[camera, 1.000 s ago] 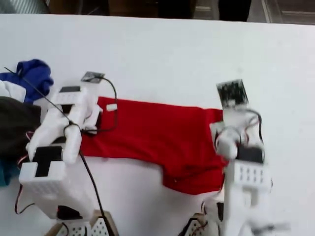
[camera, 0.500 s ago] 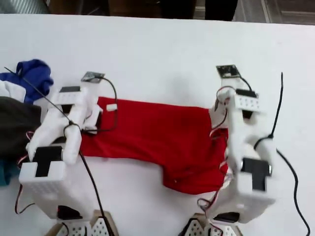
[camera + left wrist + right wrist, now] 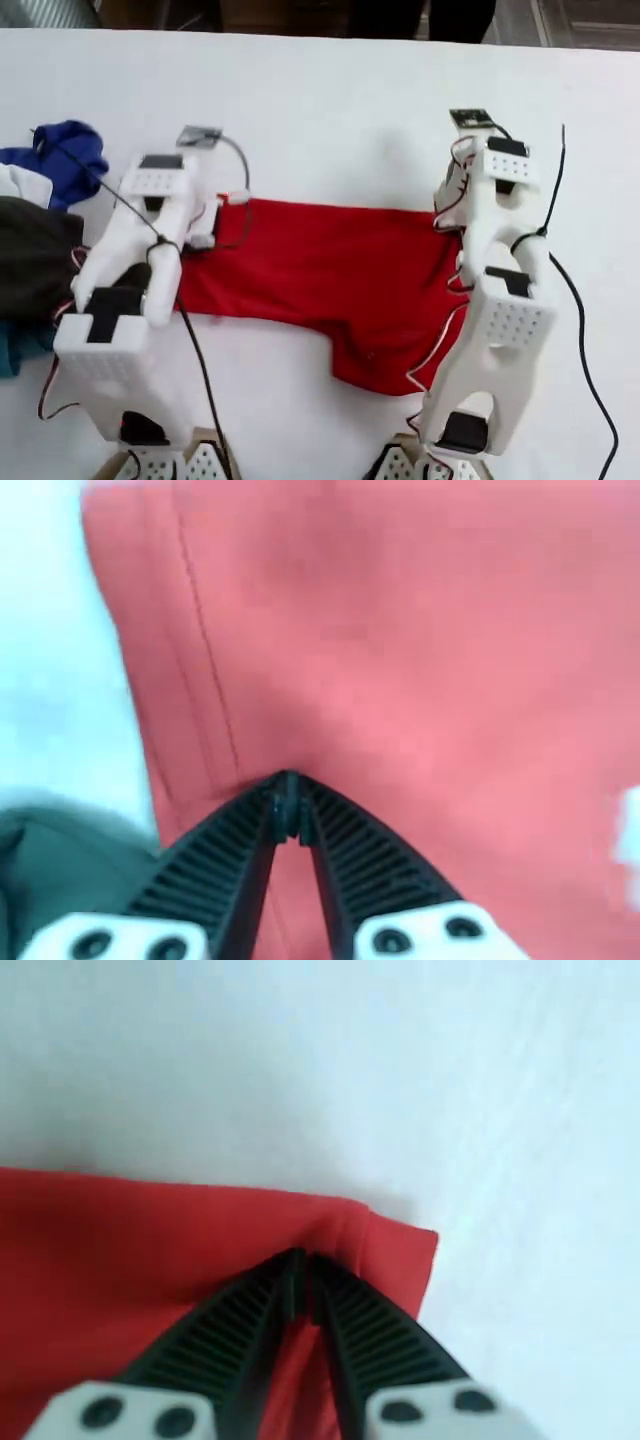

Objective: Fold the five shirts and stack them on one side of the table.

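The left fingers (image 3: 235, 852) are pressed together at their tips with no cloth caught between them, just inside the stitched hem of the red shirt (image 3: 420, 630). The right fingers (image 3: 235, 1325) are closed on a pinch of the same shirt (image 3: 140, 1230), close to its hemmed corner, with bare white surface beyond. Bringing both hands to the garment at two far-apart points along one edge looks meant to keep that edge taut and level, so that it can be carried over as one straight fold rather than bunching in the middle. In the high view the red shirt (image 3: 330, 280) lies spread across the centre of the tabletop (image 3: 330, 100), with the left arm (image 3: 130, 260) over its left end and the right arm (image 3: 500, 280) over its right end; a lobe of cloth sags toward the lower right. At the left edge of the frame, well apart from the right arm, the other garments wait in a loose heap: a blue shirt (image 3: 65, 150), a white one (image 3: 18, 185), a dark one (image 3: 35, 255) and a teal one (image 3: 15, 350), none of them looking folded. The tabletop is plain white; beyond its far edge, along the top of the frame, are only brown and dark shapes too vague to name.
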Tool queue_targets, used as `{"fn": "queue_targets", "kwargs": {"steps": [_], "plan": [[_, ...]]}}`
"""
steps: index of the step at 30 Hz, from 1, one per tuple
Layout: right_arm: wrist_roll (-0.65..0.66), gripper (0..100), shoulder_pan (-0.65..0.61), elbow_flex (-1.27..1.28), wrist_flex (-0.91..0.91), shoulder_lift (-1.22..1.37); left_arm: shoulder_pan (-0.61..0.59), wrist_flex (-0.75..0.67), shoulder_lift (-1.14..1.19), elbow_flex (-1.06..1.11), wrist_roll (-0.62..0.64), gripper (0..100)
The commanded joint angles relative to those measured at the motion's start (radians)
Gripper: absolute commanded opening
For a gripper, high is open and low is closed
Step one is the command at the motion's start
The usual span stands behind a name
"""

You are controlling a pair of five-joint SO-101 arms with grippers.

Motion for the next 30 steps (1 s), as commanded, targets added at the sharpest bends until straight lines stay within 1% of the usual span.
{"fn": "queue_targets", "kwargs": {"steps": [1, 3, 6, 9, 11, 13, 16, 19, 21, 25, 27, 30], "plan": [[0.003, 2.1, 0.010, -0.106, 0.076, 0.010, 0.006, 0.169, 0.038, -0.163, 0.011, 3], [0.006, 2.1, 0.022, -0.123, 0.119, 0.007, 0.005, 0.241, 0.063, -0.226, 0.009, 3], [0.094, 2.1, 0.036, -0.121, 0.139, -0.038, -0.005, 0.282, 0.074, -0.317, 0.003, 3], [0.167, 2.2, 0.041, -0.058, 0.174, -0.110, 0.000, 0.275, 0.084, -0.407, 0.002, 3], [0.210, 2.2, 0.044, 0.049, 0.168, -0.174, 0.014, 0.230, 0.103, -0.432, 0.003, 3], [0.261, 2.2, 0.044, 0.209, 0.099, -0.260, 0.025, 0.167, 0.149, -0.432, 0.003, 3], [0.316, 2.2, 0.044, 0.554, -0.101, -0.435, 0.031, 0.118, 0.259, -0.443, 0.006, 3], [0.344, 2.2, 0.041, 0.882, -0.308, -0.633, 0.018, 0.163, 0.365, -0.522, 0.008, 3], [0.341, 2.2, 0.039, 0.987, -0.372, -0.750, 0.003, 0.209, 0.414, -0.599, 0.008, 3], [0.339, 2.2, 0.039, 0.954, -0.377, -0.897, 0.002, 0.330, 0.468, -0.803, 0.005, 3], [0.316, 2.2, 0.044, 0.887, -0.380, -0.898, 0.008, 0.400, 0.479, -0.918, 0.008, 3], [0.236, 3.2, 0.047, 0.760, -0.372, -0.834, 0.008, 0.477, 0.499, -1.067, 0.009, 3]]}}
